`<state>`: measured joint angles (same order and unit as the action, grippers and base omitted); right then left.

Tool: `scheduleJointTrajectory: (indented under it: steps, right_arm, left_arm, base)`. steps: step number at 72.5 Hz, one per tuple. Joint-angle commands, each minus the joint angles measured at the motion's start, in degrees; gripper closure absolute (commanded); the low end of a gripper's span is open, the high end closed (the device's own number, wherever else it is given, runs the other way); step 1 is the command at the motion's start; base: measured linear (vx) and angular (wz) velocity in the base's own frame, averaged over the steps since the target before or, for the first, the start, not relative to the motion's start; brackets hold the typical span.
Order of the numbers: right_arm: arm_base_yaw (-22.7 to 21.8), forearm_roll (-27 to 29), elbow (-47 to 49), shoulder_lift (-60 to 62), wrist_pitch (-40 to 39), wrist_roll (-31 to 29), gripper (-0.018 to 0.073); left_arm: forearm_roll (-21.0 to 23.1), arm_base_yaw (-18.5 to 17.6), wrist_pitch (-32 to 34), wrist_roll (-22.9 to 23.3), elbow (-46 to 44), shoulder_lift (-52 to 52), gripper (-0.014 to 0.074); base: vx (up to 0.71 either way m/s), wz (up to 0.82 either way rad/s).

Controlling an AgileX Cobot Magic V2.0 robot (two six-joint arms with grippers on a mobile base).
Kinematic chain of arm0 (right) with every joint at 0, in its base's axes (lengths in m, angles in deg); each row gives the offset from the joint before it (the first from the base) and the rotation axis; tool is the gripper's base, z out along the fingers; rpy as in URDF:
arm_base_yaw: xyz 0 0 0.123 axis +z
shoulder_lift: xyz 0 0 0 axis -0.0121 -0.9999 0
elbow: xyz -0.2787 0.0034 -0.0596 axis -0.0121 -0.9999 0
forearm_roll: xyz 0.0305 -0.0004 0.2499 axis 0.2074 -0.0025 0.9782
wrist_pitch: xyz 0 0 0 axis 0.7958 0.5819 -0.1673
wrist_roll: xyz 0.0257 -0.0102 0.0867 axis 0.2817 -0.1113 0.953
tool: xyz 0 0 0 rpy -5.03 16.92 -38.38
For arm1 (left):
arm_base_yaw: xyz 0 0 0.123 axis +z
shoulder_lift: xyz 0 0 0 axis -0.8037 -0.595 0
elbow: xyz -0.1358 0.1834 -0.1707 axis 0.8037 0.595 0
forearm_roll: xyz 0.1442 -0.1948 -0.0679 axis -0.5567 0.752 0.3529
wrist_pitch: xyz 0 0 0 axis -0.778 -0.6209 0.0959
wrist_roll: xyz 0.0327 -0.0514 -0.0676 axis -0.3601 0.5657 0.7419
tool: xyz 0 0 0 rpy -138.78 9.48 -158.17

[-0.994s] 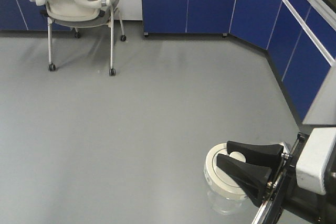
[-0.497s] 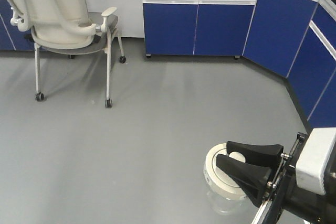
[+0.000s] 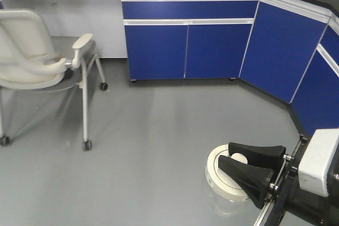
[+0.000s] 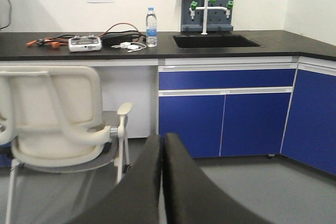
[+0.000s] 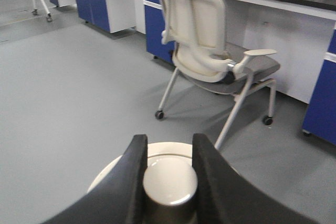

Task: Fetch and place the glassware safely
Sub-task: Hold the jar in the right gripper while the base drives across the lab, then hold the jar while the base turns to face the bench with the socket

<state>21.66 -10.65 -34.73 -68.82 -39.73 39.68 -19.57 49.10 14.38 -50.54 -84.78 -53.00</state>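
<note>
The glassware (image 3: 216, 177), a squat clear jar with a wide cream-white lid, hangs above the grey floor at the lower right of the front view. My right gripper (image 3: 226, 156) is shut on the lid's central knob (image 5: 169, 179), one black finger on each side of it. In the right wrist view the right gripper (image 5: 169, 142) frames the knob, and the lid rim (image 5: 113, 174) shows beneath the fingers. The clear jar body (image 3: 226, 206) shows faintly under the lid. My left gripper (image 4: 162, 139) is shut with nothing between its fingers, pointing at the cabinets.
A cream wheeled chair (image 3: 37, 56) stands at the left. Blue cabinets (image 3: 185, 46) under a black counter (image 4: 79, 51) run across the back and angle forward on the right (image 3: 275, 51). On the counter are a sink (image 4: 215, 40), a water bottle (image 4: 151, 27) and cables.
The whole view has shifted: the chair has slid left and lower, and the back cabinets and counter have come closer. The right gripper still holds the jar the same way.
</note>
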Motion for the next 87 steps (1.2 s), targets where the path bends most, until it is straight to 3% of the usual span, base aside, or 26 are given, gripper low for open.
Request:
scheduleJointTrajectory:
  steps: [1,25,87]
  right_arm:
    - [-0.11,2.20,1.71,0.50,-3.37,-0.25,0.0560]
    - [-0.11,2.20,1.71,0.50,-3.13,-0.25,0.0560]
    - [-0.11,2.20,1.71,0.50,-3.13,-0.25,0.0560]
  left_arm:
    - [0.21,-0.48,4.18,0.12,-1.33,-0.76,0.0603]
    - [0.21,-0.48,4.18,0.12,-1.33,-0.76,0.0603]
    - [0.21,-0.48,4.18,0.12,-1.33,-0.76,0.0603]
  base:
    - [0.49,-0.19]
    - [0.41,-0.46]
    - [0.22,-0.92]
